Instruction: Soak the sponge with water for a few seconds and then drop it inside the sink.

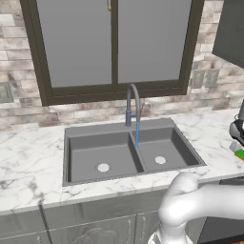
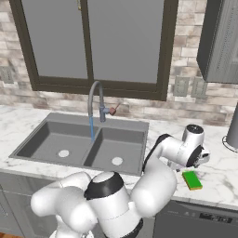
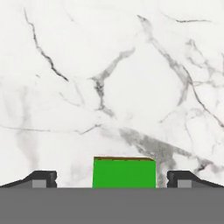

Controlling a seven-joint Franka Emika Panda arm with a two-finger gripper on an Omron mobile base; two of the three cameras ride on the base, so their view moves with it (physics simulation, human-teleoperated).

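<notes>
the sponge (image 3: 124, 173) is seen green side up, lying flat on the white, grey-veined marble surface (image 3: 109, 78). it is framed between the two dark fingertips (image 3: 41, 179) of the tool (image 3: 112, 179), which are spread wide and clear of it on either side.

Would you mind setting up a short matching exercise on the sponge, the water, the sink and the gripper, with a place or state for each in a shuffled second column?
Things:
1. sponge
2. water
3. sink
4. gripper

Places or states:
A. falls as a thin blue stream from the faucet spout
B. jaws apart, one on each side of a green block
C. lies on the marble counter, to the right of the basins
D. dark grey, two basins with a pale drain in each

Pairs: 1-C, 2-A, 3-D, 4-B
</notes>
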